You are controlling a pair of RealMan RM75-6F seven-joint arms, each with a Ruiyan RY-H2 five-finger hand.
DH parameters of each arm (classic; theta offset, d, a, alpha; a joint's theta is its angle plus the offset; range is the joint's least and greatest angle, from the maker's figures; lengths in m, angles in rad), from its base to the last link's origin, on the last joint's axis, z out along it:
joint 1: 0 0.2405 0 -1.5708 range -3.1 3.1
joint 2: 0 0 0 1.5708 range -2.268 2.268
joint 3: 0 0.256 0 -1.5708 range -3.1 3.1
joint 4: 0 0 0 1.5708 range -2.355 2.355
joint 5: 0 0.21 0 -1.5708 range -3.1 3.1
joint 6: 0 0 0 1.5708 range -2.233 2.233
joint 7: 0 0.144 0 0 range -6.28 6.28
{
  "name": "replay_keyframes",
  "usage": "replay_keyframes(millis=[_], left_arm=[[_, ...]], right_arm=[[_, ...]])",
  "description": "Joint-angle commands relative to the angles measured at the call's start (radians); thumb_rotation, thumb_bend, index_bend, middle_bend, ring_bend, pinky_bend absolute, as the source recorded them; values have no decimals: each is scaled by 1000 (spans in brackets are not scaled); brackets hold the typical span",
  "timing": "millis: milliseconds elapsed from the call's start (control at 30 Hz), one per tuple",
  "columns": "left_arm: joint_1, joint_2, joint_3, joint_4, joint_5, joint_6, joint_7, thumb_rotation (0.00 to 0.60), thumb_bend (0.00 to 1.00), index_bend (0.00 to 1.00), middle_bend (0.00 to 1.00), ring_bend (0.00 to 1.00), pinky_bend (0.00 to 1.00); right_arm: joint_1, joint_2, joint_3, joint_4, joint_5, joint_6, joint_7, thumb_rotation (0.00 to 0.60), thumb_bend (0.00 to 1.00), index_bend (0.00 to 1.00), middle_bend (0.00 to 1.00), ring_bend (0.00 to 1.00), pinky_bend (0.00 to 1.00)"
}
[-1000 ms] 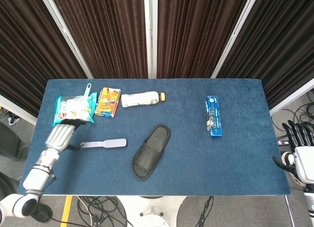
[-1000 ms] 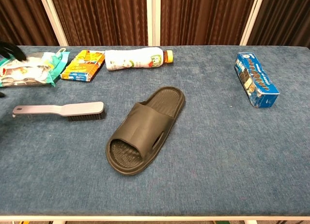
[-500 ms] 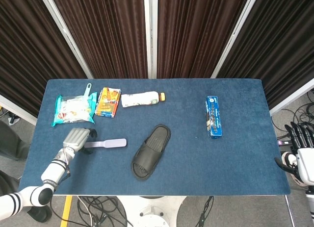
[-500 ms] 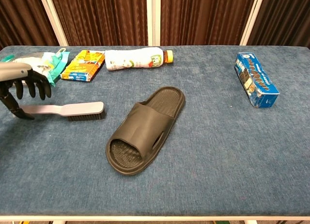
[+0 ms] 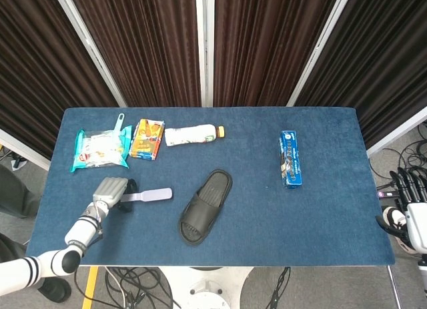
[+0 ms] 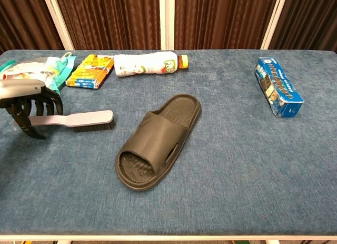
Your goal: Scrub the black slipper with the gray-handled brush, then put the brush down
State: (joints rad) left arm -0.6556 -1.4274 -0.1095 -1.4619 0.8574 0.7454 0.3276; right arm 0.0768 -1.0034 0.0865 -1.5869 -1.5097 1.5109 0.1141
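The black slipper (image 5: 205,206) (image 6: 157,141) lies sole down near the table's middle, toe end toward the front left. The gray-handled brush (image 5: 150,195) (image 6: 79,119) lies flat to its left, bristles down, handle pointing left. My left hand (image 5: 112,189) (image 6: 26,96) hangs over the end of the handle, fingers arched behind it and the thumb in front. The hand straddles the handle and has not closed on it; the brush rests on the cloth. My right hand (image 5: 412,209) hangs off the table's right edge with its fingers apart, holding nothing.
Along the back left stand a snack bag (image 5: 100,149) (image 6: 31,75), an orange box (image 5: 148,139) (image 6: 90,64) and a lying white bottle (image 5: 192,135) (image 6: 150,64). A blue box (image 5: 290,159) (image 6: 279,86) lies at the right. The blue table (image 5: 320,222) ends just before my right hand.
My left hand has moved right and down from beside the snack bag onto the brush handle's end, its fingers now arched over it. The brush, the slipper and my right hand have not moved.
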Motion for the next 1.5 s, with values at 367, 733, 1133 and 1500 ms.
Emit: replay_keyframes(millis=[367,733,1133,1500], left_arm=[[-31,-4,49,-24,-70,9,40,600,178,541,604,512,579],[-60,-9,66,-29,-94,-26,23,600,189,657,717,638,746],[-49,-49,57,-21,-65,50,-32,600,558,928,925,838,996],[137,-56,-12,-19,382,343,-560,600,609,1000,1000,1000,1000]], right_arm=[[-1,-5,-2,11,1,-5,11,600,91,0,17,0,0],[-2,-7,-1,11,8,-8,8,600,91,0,18,0,0],[-4,-10,0,8,8,-5,11,600,91,0,19,0,0],[90,37,-20,-59,-61,-150,-17,600,91,0,35,0,0]])
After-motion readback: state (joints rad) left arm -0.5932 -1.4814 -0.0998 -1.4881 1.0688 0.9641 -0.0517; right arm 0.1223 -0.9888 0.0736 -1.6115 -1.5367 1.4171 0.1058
